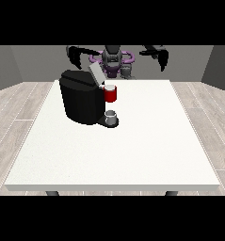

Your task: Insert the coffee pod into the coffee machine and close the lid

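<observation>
Black boxy coffee machine (81,101) on white counter (132,150), lid (96,73) up; small grey cup-shaped thing (111,116) at its base, red thing at machine (110,94) above. Both hands (76,55) (162,59) raised behind machine, holding nothing; finger state can't tell.

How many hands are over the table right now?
0. Both are raised beside the robot's torso behind the far edge: one hand at the view's left, the other hand at the view's right.

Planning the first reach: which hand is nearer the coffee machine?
The robot's right hand, at the view's left: it hangs above and just behind the coffee machine. The hand at the view's right is raised far off to the machine's other side.
</observation>
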{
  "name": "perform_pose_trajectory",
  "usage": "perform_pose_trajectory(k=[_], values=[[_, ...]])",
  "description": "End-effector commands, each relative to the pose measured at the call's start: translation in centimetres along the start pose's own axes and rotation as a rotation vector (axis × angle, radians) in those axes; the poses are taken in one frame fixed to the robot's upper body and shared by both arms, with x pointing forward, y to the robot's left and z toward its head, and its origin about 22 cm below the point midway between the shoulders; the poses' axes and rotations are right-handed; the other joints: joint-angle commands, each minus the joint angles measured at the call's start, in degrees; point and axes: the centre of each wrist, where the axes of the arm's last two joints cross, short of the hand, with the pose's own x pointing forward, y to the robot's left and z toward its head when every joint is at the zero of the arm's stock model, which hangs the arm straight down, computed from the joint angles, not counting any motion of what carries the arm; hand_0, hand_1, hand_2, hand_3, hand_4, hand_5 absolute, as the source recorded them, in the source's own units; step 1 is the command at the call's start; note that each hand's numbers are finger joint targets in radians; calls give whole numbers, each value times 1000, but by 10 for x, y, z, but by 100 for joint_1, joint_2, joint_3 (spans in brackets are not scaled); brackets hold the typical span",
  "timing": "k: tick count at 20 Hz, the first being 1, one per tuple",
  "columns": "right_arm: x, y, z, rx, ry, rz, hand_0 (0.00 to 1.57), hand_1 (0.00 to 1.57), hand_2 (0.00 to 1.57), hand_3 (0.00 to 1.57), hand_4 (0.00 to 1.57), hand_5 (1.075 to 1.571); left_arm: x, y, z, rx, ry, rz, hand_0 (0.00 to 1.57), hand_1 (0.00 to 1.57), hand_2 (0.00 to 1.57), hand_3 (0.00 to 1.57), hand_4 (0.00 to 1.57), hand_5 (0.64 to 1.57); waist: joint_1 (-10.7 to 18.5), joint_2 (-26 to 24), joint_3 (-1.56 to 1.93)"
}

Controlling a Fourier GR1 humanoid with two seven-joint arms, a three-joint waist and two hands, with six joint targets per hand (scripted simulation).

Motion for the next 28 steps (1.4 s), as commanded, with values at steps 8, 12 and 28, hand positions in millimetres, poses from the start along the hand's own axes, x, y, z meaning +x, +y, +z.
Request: perform_pose_trajectory(k=[8,12,28], values=[[8,14,-30,55,-38,40,0,0,0,0,0,1571,15,8,22,45,-47,-60,0,0,0,0,0,1571,-238,582,-1],[26,28,-43,95,-68,48,0,0,0,0,0,1571,24,31,20,62,-58,-38,0,0,0,0,0,1571,-332,679,-2],[25,61,-58,132,-93,99,0,0,0,0,0,1571,31,22,22,90,-67,-69,0,0,0,0,0,1571,-270,782,-2]])
